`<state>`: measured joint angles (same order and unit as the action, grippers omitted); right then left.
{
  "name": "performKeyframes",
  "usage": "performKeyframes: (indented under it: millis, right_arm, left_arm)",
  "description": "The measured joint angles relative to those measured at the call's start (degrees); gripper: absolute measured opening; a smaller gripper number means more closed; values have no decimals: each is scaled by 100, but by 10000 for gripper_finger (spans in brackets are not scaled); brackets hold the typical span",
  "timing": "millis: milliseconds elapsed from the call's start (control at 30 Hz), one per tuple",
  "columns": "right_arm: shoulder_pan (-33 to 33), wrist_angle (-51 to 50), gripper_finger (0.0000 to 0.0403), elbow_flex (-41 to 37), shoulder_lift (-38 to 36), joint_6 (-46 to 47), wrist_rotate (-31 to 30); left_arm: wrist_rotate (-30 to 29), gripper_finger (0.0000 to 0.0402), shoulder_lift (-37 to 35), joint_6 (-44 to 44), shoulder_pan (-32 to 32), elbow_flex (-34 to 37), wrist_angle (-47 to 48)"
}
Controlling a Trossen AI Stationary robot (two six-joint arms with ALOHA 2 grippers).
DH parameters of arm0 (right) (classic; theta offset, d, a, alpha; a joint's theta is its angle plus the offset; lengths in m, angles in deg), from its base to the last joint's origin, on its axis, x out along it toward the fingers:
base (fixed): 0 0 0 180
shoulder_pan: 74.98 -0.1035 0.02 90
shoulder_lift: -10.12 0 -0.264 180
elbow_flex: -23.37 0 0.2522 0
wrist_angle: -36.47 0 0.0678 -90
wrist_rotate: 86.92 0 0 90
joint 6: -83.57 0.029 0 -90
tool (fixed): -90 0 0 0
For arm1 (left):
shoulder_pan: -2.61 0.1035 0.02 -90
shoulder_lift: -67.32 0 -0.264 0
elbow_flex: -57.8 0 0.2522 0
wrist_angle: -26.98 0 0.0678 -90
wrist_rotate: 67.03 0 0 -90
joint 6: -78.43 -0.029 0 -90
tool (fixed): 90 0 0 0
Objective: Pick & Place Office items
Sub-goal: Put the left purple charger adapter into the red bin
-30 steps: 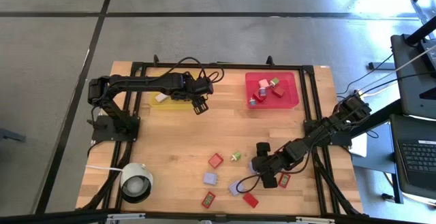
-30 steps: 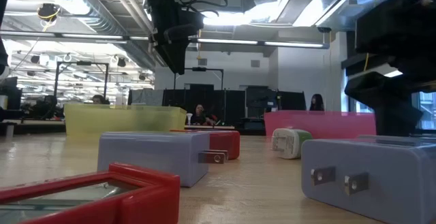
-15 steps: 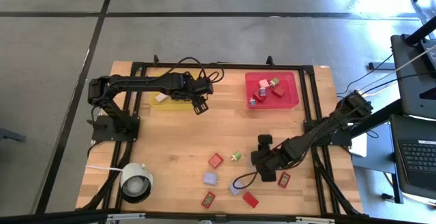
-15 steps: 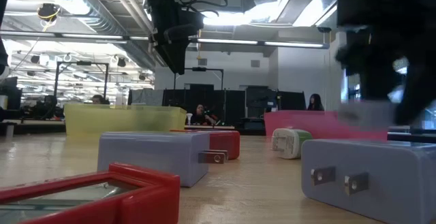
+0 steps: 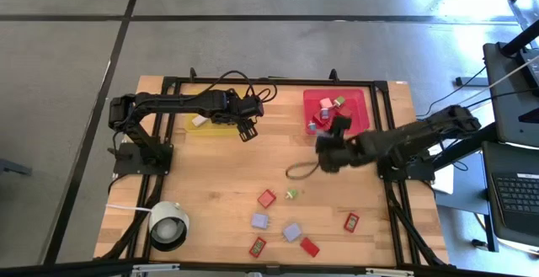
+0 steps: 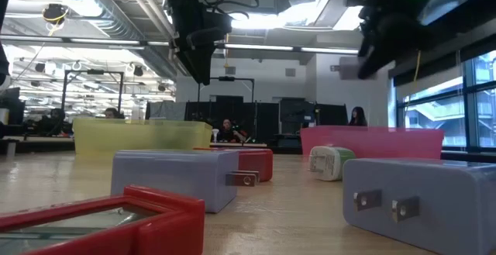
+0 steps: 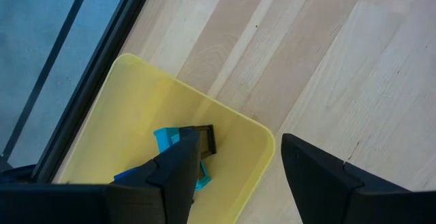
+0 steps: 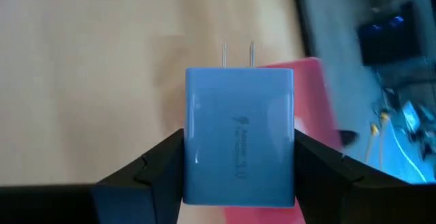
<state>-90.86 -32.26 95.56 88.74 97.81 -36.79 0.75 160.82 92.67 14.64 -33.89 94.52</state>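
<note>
Right wrist view showed the right gripper [image 8: 238,176] clamped on a blue plug block [image 8: 238,137] — prongs straight up, the red tray [image 5: 358,121] off to its right. Left gripper [image 5: 247,130] hung open over the yellow tray [image 7: 136,108].

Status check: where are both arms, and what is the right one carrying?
Right gripper shut on blue charger, airborne beside red tray. Left gripper open, hovering at yellow tray edge. Nothing visibly blocking the red tray.
</note>
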Motion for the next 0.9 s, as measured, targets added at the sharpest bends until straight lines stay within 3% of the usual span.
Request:
performKeyframes:
  millis: [200,400,733,900]
  right_arm:
    - [1091,75,219,-280,-240,-207,-29]
    - [2053,570,219,-1141,-264,-442,25]
    - [3334,1310,219,-1792,-264,-934,517]
    - [3847,1802,219,-1899,-264,-1039,1288]
  left_arm:
    - [0,201,0,-2,0,0,-2]
    - [0,203,0,-1,0,0,-2]
    - [0,203,0,0,0,0,-2]
    - [0,201,0,-1,2,0,-1]
